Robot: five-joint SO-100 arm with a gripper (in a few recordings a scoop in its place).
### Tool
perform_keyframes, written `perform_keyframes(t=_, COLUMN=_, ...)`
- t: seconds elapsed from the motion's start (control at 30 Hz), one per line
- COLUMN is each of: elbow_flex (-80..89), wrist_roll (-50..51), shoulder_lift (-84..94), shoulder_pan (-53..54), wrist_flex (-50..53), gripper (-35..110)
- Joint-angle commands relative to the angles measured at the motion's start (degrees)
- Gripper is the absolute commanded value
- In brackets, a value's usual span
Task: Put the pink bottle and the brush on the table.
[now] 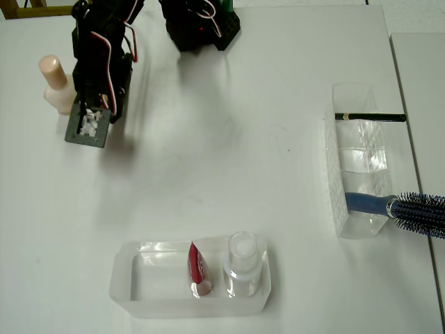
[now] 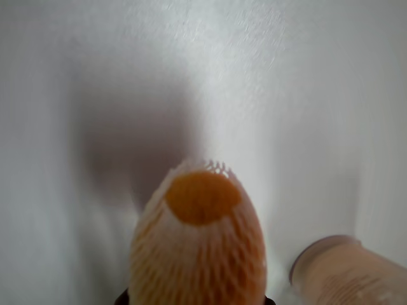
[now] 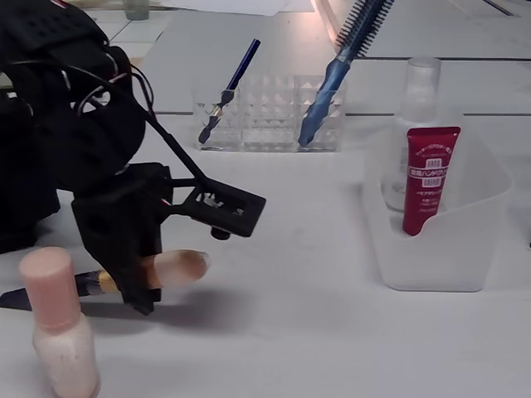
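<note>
The black gripper [image 3: 137,278] pinches the makeup brush [image 3: 170,269] just above the white table [image 3: 315,332], beside the upright pink bottle [image 3: 58,332]; clear organizers holding a red tube [image 3: 425,178] and blue hairbrush [image 3: 336,70] stand well apart.

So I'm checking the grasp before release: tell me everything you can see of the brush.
The brush is slim, with a dark handle, a golden band and a fluffy cream-peach tip. It lies about level, low over the white table, clamped in the black gripper near the band; the tip pokes out toward the right in the fixed view. The wrist view shows the tip end-on, with a darker orange centre. The pink bottle stands upright close beside it; I cannot tell whether they touch.
</note>
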Motion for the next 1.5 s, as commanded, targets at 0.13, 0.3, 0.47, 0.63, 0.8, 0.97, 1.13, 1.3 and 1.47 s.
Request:
perform_keyframes(t=0.13, elbow_flex=-9.49, wrist_roll=-0.35, shoulder_lift=-4.92, shoulder_pan=-0.18, wrist_flex=0.88, gripper=0)
perform_keyframes(t=0.3, elbow_flex=-11.69, wrist_roll=0.53, shoulder_lift=-7.65, shoulder_pan=-0.18, wrist_flex=1.85, gripper=0)
perform_keyframes(t=0.47, elbow_flex=-12.3, wrist_roll=2.64, shoulder_lift=-9.4, shoulder_pan=-0.26, wrist_flex=3.52, gripper=0)
perform_keyframes(t=0.63, elbow_flex=-18.02, wrist_roll=9.49, shoulder_lift=-12.74, shoulder_pan=-2.46, wrist_flex=10.11, gripper=0)
perform_keyframes(t=0.8, elbow_flex=-21.97, wrist_roll=10.37, shoulder_lift=-14.94, shoulder_pan=-3.34, wrist_flex=12.39, gripper=0)
perform_keyframes(t=0.97, elbow_flex=-28.12, wrist_roll=8.09, shoulder_lift=-18.9, shoulder_pan=-3.34, wrist_flex=15.91, gripper=0)
perform_keyframes(t=1.13, elbow_flex=-30.06, wrist_roll=7.29, shoulder_lift=-20.39, shoulder_pan=-3.34, wrist_flex=16.52, gripper=0)
perform_keyframes(t=1.3, elbow_flex=-31.55, wrist_roll=5.71, shoulder_lift=-22.15, shoulder_pan=-3.78, wrist_flex=18.28, gripper=0)
perform_keyframes(t=1.47, elbow_flex=-32.61, wrist_roll=5.27, shoulder_lift=-23.38, shoulder_pan=-3.96, wrist_flex=19.42, gripper=0)
